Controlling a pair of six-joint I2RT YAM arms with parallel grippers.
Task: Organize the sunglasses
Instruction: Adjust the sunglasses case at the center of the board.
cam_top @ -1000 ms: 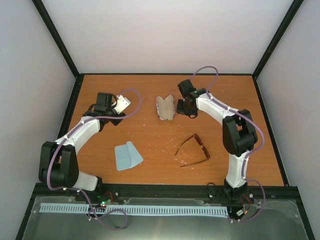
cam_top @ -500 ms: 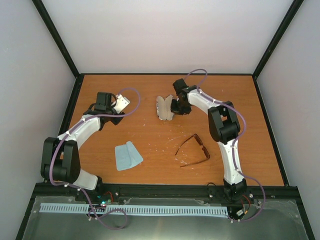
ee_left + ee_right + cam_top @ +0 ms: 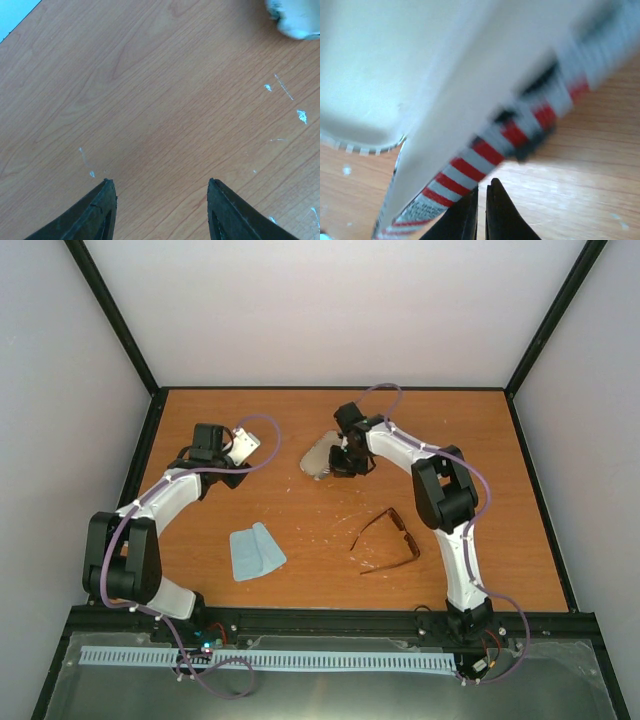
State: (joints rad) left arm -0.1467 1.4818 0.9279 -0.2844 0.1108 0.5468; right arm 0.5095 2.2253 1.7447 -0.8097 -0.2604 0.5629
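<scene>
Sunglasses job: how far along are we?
Nothing looks done: sunglasses lie unfolded on the table, apart from the case. In hand: right hand shut on the case's striped edge, holding it tilted. Left hand open over bare wood, holding nothing. To do, likely: fold the sunglasses, put them in, close it; cloth untouched.

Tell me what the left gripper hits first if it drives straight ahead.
Probably the bare table: the open left gripper faces only wood; a pale blurred object lies off to one side. Depth unclear.
</scene>
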